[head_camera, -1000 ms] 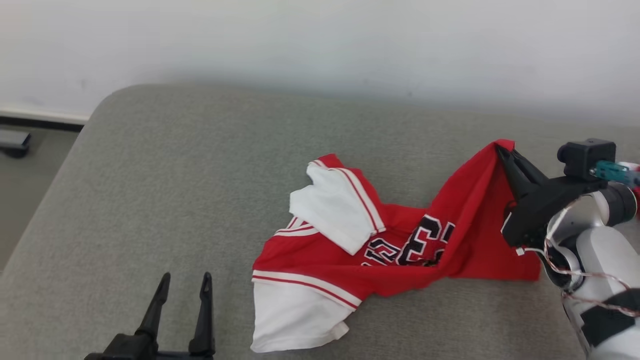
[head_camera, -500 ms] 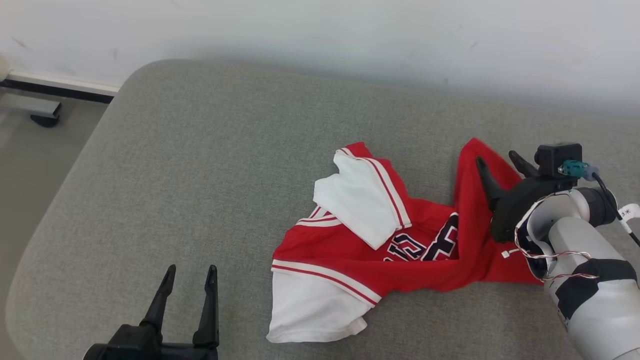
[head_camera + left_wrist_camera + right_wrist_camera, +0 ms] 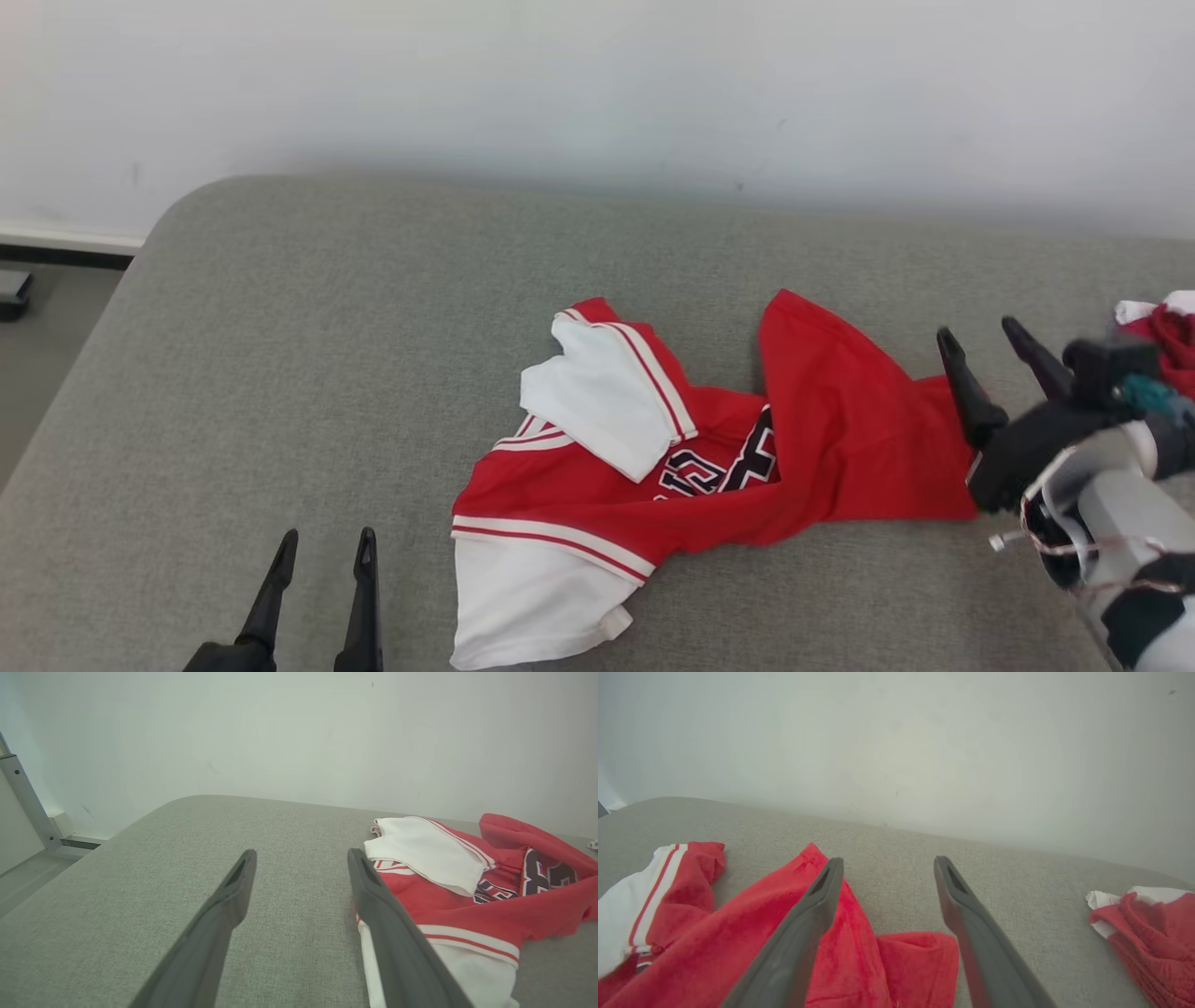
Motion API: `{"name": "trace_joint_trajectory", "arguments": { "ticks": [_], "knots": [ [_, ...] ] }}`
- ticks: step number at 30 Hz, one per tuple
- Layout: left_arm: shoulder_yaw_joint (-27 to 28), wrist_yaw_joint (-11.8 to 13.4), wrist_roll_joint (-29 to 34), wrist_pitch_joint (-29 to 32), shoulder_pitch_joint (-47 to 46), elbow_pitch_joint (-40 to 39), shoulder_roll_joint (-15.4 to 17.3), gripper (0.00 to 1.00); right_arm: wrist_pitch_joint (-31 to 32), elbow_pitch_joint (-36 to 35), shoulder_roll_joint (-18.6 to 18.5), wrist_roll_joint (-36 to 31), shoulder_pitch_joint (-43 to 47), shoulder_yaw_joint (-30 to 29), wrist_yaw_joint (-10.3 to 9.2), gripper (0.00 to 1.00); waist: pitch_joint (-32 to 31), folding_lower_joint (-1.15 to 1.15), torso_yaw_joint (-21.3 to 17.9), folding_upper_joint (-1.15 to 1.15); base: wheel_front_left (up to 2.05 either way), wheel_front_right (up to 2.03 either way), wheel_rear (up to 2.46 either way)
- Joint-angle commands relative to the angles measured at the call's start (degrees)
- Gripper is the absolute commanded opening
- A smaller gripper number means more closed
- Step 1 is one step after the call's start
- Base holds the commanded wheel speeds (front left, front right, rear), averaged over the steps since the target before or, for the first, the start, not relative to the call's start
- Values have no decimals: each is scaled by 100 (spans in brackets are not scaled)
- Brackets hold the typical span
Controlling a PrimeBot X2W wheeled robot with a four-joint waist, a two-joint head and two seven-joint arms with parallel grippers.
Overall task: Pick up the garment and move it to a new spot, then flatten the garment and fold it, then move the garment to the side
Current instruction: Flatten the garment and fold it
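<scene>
The garment (image 3: 709, 467) lies crumpled on the grey cushion (image 3: 327, 327), right of its middle and closer to the near edge than to the far edge by the wall (image 3: 597, 84). It is a red top with white sleeves, each set off by red-and-white stripes. One sleeve spreads flat toward the near edge, and the other is folded back over the red body on the left. Dark lettering outlined in white shows at the centre, half hidden by a broad red flap that is turned over from the right and rises to a point toward the far edge. The right gripper (image 3: 978, 331) is at the garment's right end with its fingers spread and nothing between them. In the right wrist view, red cloth (image 3: 691, 952) lies under and beside its left finger, though contact cannot be judged. The left gripper (image 3: 327, 537) hangs over bare cushion near the near edge, left of the garment, its fingers apart and empty. A second red-and-white cloth (image 3: 1158, 327) is bunched at the cushion's right edge.
</scene>
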Motion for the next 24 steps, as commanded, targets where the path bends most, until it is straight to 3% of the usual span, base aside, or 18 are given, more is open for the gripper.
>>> {"name": "trace_joint_trajectory", "arguments": {
  "ticks": [1,13,19,24],
  "knots": [
    [18,9,32,-17,117,-2,-1,100,-80,-176,-91,139,353,-38,-15,100,-147,0,-160,0,0,0,0],
    [43,9,73,-18,275,-58,-1,100,34,-1072,-124,291,1621,-550,-15,100,-246,0,-352,0,0,0,0],
    [-74,9,85,-17,110,-76,-2,100,443,-1170,-13,67,1408,-637,-15,100,-90,0,-232,0,0,0,0],
    [-204,9,42,-18,3,-22,-3,100,667,-791,68,-121,1170,-602,-15,100,46,0,-11,0,0,0,0]
  ]
}}
